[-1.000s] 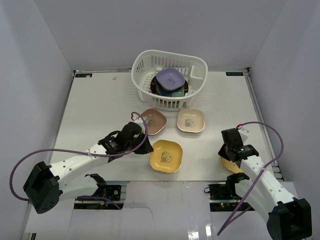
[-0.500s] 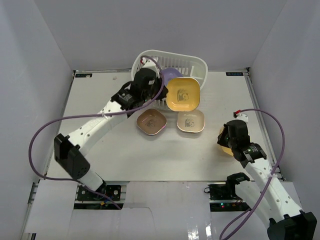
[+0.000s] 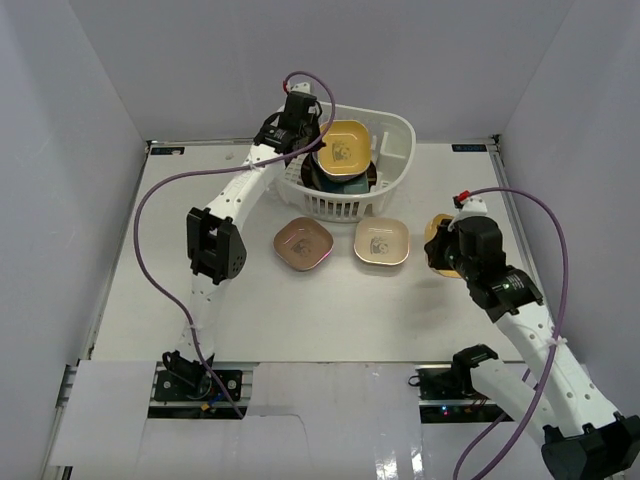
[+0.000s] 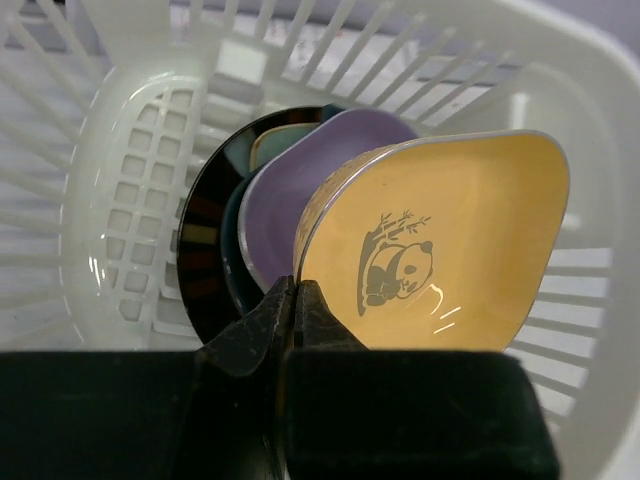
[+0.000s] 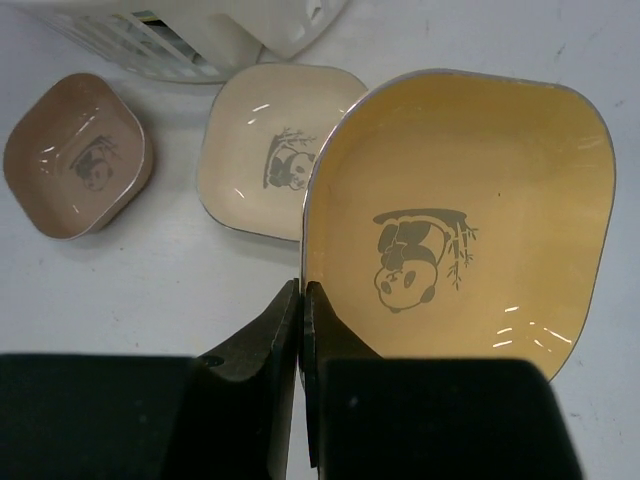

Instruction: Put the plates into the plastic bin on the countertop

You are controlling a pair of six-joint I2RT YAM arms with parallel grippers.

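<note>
Standing over the white-walled countertop, left tool pinches a yellow dish, right tool an orange dish.

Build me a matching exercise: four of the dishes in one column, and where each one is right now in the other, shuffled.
Dishes:
1. yellow dish
2. orange dish
3. beige dish
4. purple dish

Places:
A. resting inside the plastic bin
B. pinched by the right gripper
C. lying on the countertop
D. pinched by the left gripper, held over the plastic bin

Pairs: 1-D, 2-B, 3-C, 4-A
</note>
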